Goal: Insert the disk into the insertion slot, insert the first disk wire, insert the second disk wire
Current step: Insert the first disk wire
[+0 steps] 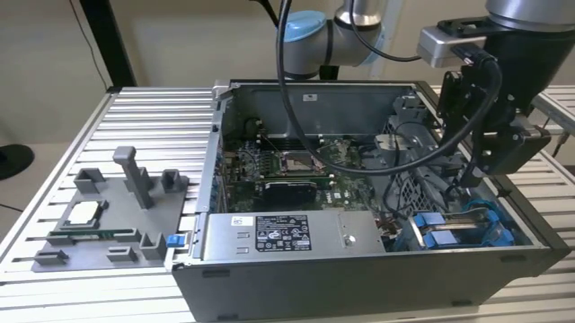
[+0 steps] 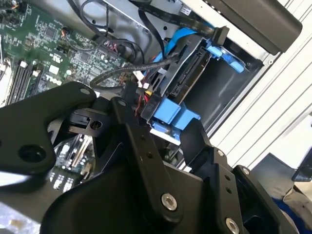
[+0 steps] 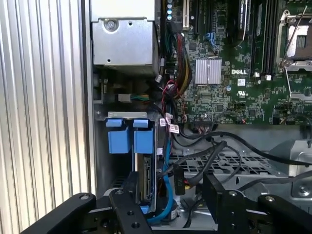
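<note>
The disk [image 3: 145, 181] stands on edge in the insertion slot [image 1: 499, 230]. In the first wrist view you see it in the gap of your claw [image 3: 170, 195], close beside one finger and well apart from the other. The claw's fingers [image 3: 214, 192] are spread wide and grip nothing. In the second wrist view the claw [image 2: 157, 119] hangs right over the two blue carrier tabs [image 2: 170, 114], with the disk's [image 2: 191, 73] connector end just beyond them. A blue cable [image 3: 167, 170] and several black ones run alongside the disk; you cannot tell whether any is plugged into it. In the exterior view the claw [image 1: 472, 178] hangs above the open computer case [image 1: 359, 276], at the corner toward the exterior view's right.

For writing, look outward. Small white tags [image 3: 171, 127] wrap the wires near the slot. The green motherboard [image 3: 234, 92] bears a white printed logo. The grey power-supply box [image 1: 341, 235] wears a white label [image 1: 269, 233] dense with black print. At the exterior view's left, a grey fixture plate [image 1: 121, 219] lies on the slatted table [image 1: 153, 121].
</note>
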Controlling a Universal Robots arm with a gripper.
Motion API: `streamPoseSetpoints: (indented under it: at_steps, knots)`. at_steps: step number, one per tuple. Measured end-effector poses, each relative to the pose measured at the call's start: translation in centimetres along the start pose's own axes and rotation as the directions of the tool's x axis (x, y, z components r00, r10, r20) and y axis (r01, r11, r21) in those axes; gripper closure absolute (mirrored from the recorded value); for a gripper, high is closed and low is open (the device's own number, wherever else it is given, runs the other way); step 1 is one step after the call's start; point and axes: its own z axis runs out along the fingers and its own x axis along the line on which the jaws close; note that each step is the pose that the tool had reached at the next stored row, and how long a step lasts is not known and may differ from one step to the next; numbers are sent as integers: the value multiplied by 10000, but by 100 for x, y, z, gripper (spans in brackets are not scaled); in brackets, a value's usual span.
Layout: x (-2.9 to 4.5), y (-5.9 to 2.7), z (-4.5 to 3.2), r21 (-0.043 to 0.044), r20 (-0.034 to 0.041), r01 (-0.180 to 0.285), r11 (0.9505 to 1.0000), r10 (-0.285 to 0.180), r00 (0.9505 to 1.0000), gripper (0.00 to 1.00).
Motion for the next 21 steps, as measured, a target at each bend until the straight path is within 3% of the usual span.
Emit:
streamPoseSetpoints:
  at_steps: [2,8,9,21]
  knots:
    - [-5,28,2,72,-6,-2,10000,2,10000,0]
    - [-6,28,1,72,-17,-1,10000,1,10000,0]
    - [-6,29,2,72,-17,-1,10000,1,10000,100]
    - [-6,28,2,73,-18,0,10000,1,10000,100]
